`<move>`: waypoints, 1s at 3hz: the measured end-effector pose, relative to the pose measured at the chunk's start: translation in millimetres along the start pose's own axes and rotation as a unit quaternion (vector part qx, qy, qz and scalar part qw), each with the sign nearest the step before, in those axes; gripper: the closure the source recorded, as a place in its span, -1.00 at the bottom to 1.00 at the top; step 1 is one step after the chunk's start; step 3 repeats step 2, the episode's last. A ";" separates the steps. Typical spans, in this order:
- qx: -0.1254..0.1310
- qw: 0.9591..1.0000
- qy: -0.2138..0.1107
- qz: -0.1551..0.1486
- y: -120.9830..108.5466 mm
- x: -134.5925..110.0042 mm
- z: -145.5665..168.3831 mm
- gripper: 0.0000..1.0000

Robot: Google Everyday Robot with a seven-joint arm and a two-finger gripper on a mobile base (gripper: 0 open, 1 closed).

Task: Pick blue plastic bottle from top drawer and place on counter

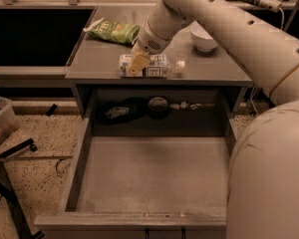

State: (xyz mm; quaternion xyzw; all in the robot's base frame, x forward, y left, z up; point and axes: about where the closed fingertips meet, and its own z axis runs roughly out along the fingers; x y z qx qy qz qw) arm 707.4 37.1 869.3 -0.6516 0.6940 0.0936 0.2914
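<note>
The blue plastic bottle lies on its side on the counter, near the front edge, with its white cap pointing right. My gripper is down at the bottle's left half, over its label, with my arm reaching in from the upper right. The top drawer is pulled fully out below the counter, and its flat grey bottom is bare in front.
A green snack bag lies at the counter's back left and a white bowl at the back right. Dark items and a round object sit in the shaded back of the drawer. My arm's bulk fills the right side.
</note>
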 end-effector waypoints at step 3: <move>0.000 1.000 0.000 0.000 0.0 0.0 0.1 -1.00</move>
